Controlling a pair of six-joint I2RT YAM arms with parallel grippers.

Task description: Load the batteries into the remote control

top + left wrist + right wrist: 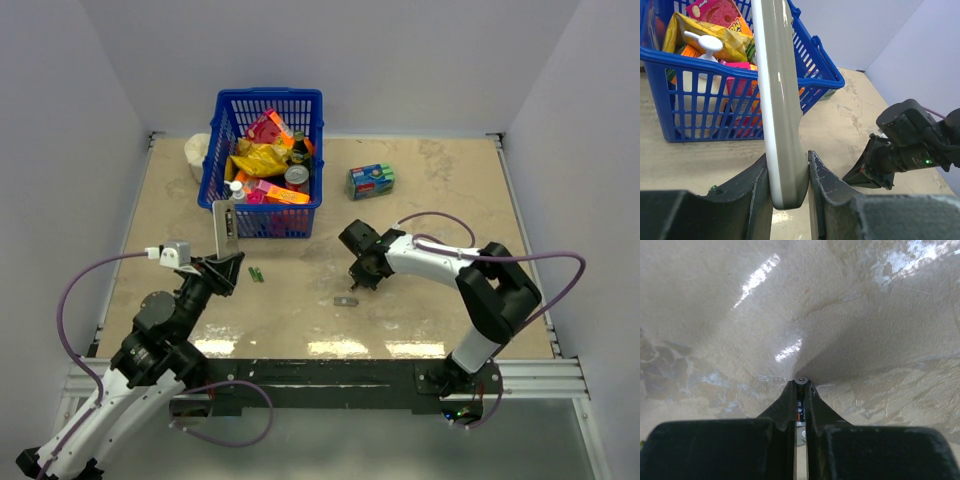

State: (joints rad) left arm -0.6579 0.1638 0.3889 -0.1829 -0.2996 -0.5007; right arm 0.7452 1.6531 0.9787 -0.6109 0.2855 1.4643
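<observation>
Grey remote control (782, 100) held upright; dark, pale-tipped battery (800, 407) held lengthwise.

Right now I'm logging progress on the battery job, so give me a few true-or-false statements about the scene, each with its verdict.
1. The left claw grips the flat grey remote control, holding it on end. True.
2. The right claw is empty. False: it is shut on a slim dark battery.
3. A small flat grey piece lies on the beige table near the right claw. True.
4. The blue plastic basket is empty. False: it is full of packets and bottles.
5. The blue-green box sits inside the basket. False: it stands on the table, to the basket's right in the top view.
</observation>
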